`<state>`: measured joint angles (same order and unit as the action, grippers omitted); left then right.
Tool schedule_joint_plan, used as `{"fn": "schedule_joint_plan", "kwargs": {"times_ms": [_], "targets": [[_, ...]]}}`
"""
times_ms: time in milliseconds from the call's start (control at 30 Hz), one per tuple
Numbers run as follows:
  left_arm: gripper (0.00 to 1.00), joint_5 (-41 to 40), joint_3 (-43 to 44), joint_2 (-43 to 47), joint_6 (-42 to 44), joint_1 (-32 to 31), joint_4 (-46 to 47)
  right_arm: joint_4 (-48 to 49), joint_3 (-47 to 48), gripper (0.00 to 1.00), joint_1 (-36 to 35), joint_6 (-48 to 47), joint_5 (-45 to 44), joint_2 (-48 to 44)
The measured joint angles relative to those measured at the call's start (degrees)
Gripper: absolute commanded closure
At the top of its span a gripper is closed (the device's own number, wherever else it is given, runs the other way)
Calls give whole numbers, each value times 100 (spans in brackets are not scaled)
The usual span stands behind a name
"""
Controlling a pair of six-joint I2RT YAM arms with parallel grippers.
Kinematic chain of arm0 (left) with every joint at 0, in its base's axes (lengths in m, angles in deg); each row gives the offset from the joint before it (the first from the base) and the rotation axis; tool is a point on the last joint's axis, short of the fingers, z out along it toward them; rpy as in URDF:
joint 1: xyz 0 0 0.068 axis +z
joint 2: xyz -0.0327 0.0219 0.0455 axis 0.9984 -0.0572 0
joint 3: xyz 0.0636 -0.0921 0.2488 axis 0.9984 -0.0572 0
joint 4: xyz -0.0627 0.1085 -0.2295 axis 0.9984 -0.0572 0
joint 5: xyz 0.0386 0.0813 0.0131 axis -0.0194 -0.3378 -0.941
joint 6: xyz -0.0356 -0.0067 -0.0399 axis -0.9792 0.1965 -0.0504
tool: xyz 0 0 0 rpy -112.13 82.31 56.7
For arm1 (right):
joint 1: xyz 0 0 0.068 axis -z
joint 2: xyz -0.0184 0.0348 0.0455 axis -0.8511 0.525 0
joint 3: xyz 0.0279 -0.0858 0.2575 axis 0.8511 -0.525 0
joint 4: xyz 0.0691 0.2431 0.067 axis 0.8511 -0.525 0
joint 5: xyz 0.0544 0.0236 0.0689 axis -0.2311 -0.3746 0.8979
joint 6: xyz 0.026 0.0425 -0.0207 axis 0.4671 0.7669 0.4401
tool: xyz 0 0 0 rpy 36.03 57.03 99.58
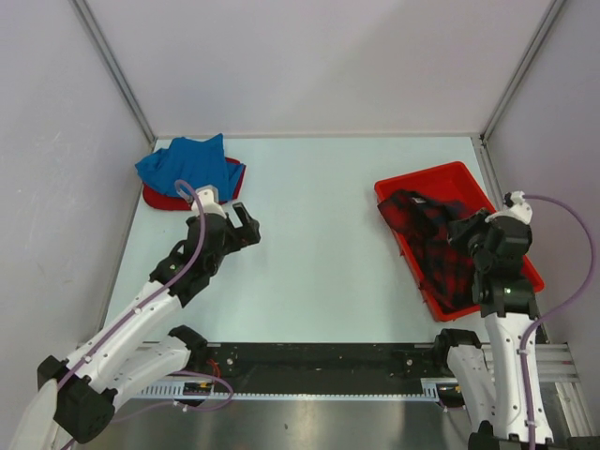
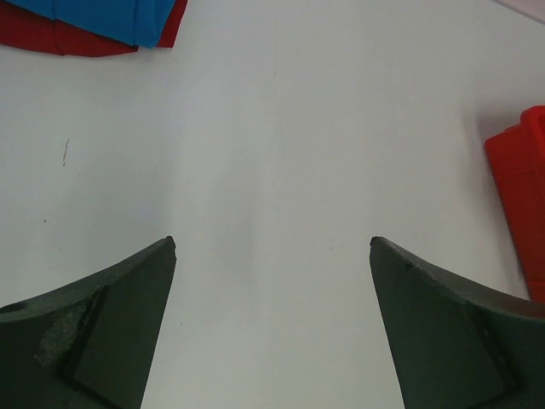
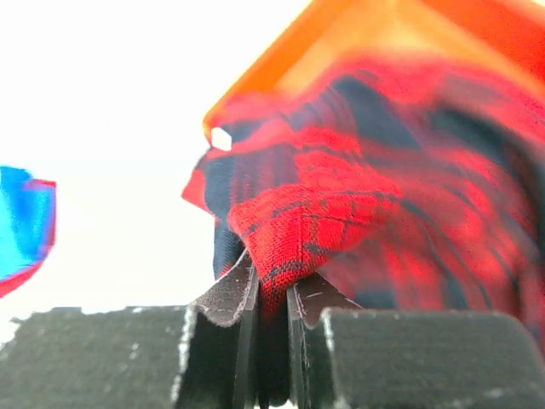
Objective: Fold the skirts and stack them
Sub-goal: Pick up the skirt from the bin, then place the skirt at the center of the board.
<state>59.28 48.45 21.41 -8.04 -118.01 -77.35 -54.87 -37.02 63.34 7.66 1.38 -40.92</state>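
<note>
A red-and-navy plaid cloth skirt [image 1: 429, 246] lies crumpled in a rigid red plastic tray [image 1: 417, 175] at the right side of the pale surface [image 1: 319, 225]. The cloth is bunched and creased, with one edge draped toward the tray's near left wall. The right pincer [image 1: 467, 232] is held well above the tray. In the right wrist view its fingers [image 3: 247, 341] stand nearly together, with a raised fold of the plaid skirt [image 3: 341, 213] pinched between them.

In the far left corner a plain bright blue pleated skirt [image 1: 187, 164] lies folded on top of a plain red pleated skirt [image 1: 161, 199], whose edge shows along the near and right sides. The two are well apart from the tray.

The left pincer [image 1: 246, 223] hangs just in front of that pile. Its jaws are spread wide and hold nothing. In the left wrist view only bare surface lies between its fingers [image 2: 119, 324].
</note>
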Motion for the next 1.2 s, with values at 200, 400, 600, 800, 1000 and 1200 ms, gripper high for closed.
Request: {"fn": "schedule_joint_plan", "kwargs": {"times_ms": [200, 400, 600, 800, 1000, 1200], "targets": [[0, -70, -28, 9, -46, 0, -9, 599, 1187, 100, -11, -155, 699, 46], [0, -234, -28, 131, -140, 0, -127, 1408, 2496, 100, -680, -68, 1574, 981], [0, -614, -17, 214, -308, 0, -472, 1239, 4428, 100, -2970, -695, 1198, 2697], [0, -951, 280, 339, -629, 2, -1250, 476, 7079, 100, -4907, -1687, 380, 4959], [0, -1731, 501, 1176, -1416, 7, -2135, 245, 7989, 100, -5237, -2083, 13, 5991], [0, -2192, 177, 2483, -1812, 7, -2181, 859, 4631, 91, -4570, -1738, 50, 4736]]}}
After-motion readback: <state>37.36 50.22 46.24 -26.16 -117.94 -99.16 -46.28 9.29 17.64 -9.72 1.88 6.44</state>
